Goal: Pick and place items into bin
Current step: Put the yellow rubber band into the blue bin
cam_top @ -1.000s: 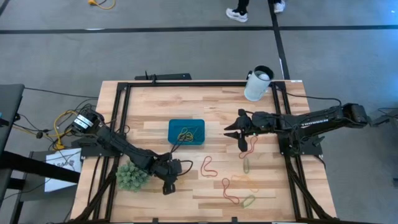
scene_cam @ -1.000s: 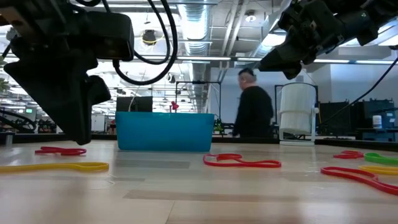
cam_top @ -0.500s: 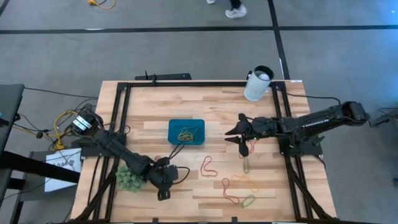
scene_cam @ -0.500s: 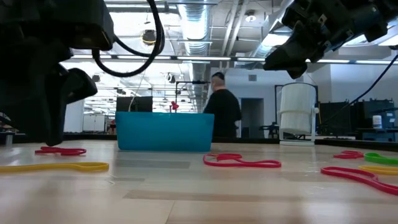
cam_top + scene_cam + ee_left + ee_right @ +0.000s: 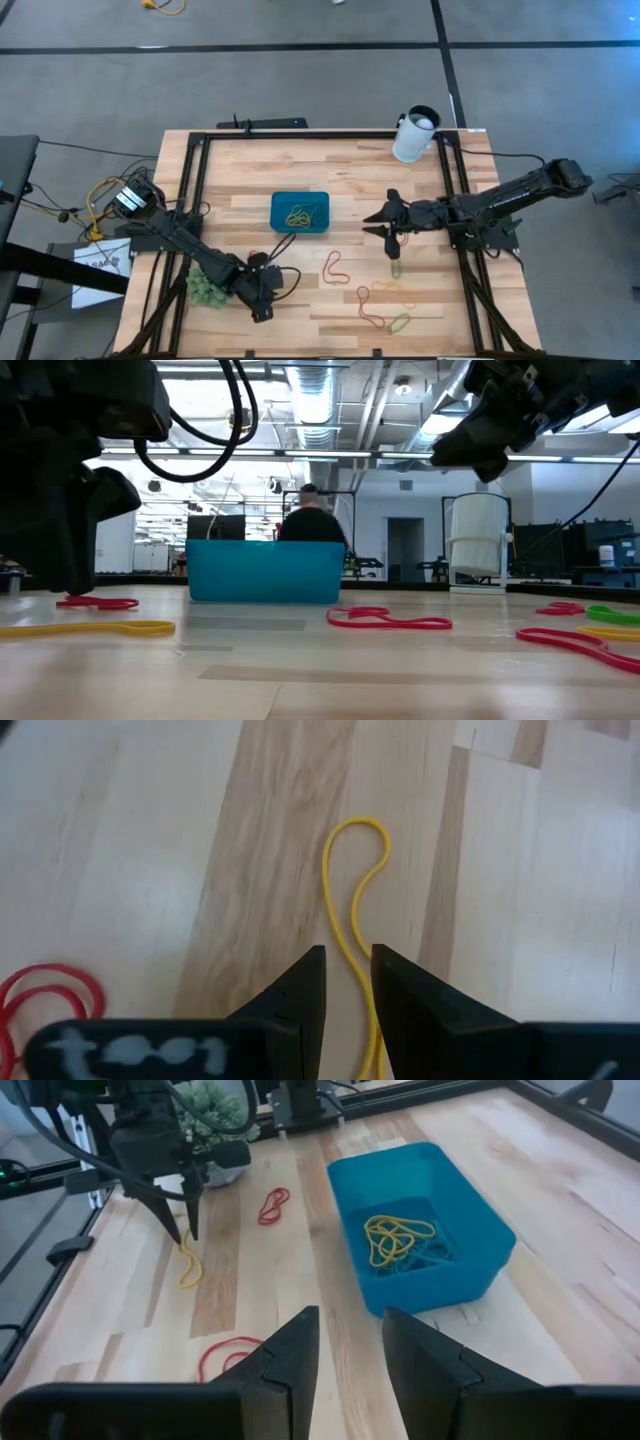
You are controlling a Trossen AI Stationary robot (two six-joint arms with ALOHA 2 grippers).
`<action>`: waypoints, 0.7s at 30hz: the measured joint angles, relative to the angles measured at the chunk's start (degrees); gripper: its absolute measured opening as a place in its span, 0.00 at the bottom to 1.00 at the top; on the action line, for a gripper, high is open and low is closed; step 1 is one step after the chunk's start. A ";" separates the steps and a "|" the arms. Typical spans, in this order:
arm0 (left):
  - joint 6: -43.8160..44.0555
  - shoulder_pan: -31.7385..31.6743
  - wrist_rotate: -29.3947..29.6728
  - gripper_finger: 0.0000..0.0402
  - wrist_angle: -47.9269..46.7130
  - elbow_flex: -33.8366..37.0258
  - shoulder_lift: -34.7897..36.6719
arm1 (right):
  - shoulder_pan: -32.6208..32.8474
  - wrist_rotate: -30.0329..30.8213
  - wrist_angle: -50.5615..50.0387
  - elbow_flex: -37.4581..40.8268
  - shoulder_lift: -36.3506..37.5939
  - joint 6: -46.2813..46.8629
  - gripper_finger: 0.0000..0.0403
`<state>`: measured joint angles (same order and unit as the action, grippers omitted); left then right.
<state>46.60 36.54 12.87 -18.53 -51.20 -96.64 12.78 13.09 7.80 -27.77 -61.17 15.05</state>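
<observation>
Left gripper [image 5: 347, 982] sits low with fingers slightly parted straddling a yellow band [image 5: 352, 900] on the table [image 5: 250, 190]; right gripper [image 5: 345, 1342] open, hovering beside the teal bin [image 5: 425, 1220].

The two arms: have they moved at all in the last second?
Yes. The left gripper slid toward the table's near edge and now stands over a yellow band. The right gripper drifted slightly nearer too. Neither took hold of anything. The bin and loose bands stayed put.
</observation>
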 joint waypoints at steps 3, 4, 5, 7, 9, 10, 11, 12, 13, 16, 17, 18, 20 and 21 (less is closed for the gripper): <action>0.91 0.10 0.23 0.18 0.01 0.00 -0.02 | 0.92 0.88 0.71 0.00 0.00 0.02 0.27; 1.16 0.10 0.48 0.18 0.01 0.00 -0.02 | 1.13 0.93 0.87 0.00 0.00 0.01 0.27; 1.24 0.10 0.54 0.18 0.01 0.00 -0.02 | 1.18 0.94 1.00 0.00 0.00 0.02 0.27; 1.26 0.10 0.56 0.18 0.01 0.00 -0.02 | 1.16 0.94 1.27 0.00 0.00 0.02 0.27; 1.26 0.10 0.74 0.18 0.05 0.00 -0.02 | 1.11 0.95 1.26 0.00 0.00 0.00 0.27; 1.26 0.10 0.89 0.18 0.16 0.00 -0.02 | 1.11 0.96 1.26 0.00 0.00 0.02 0.27; 1.26 0.10 0.94 0.18 0.37 0.00 -0.02 | 1.11 0.96 1.28 0.00 0.00 0.02 0.27; 1.26 0.10 1.04 0.18 0.56 0.00 -0.02 | 1.11 0.96 1.26 0.00 0.00 0.02 0.27; 1.26 0.10 1.38 0.18 0.66 0.00 -0.02 | 1.11 0.96 1.26 0.00 0.00 0.02 0.27; 1.26 0.04 1.41 0.18 1.39 0.00 -0.02 | 1.11 0.96 1.26 0.00 0.00 0.02 0.27; 1.36 0.00 1.41 0.18 1.79 0.00 -0.02 | 1.11 0.96 1.27 0.00 0.00 0.02 0.27; 1.85 0.00 1.44 0.18 2.10 -0.01 -0.02 | 1.11 0.96 1.26 0.00 0.00 0.02 0.27; 2.58 0.00 1.48 0.18 2.57 -0.02 -0.02 | 1.11 0.96 1.27 0.00 0.00 0.02 0.27; 2.63 0.00 1.48 0.18 2.82 -0.02 -0.02 | 1.11 0.96 1.26 0.00 0.00 0.02 0.27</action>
<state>49.22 36.53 14.35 -15.71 -51.22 -96.66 13.89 14.04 9.07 -27.77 -61.17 15.07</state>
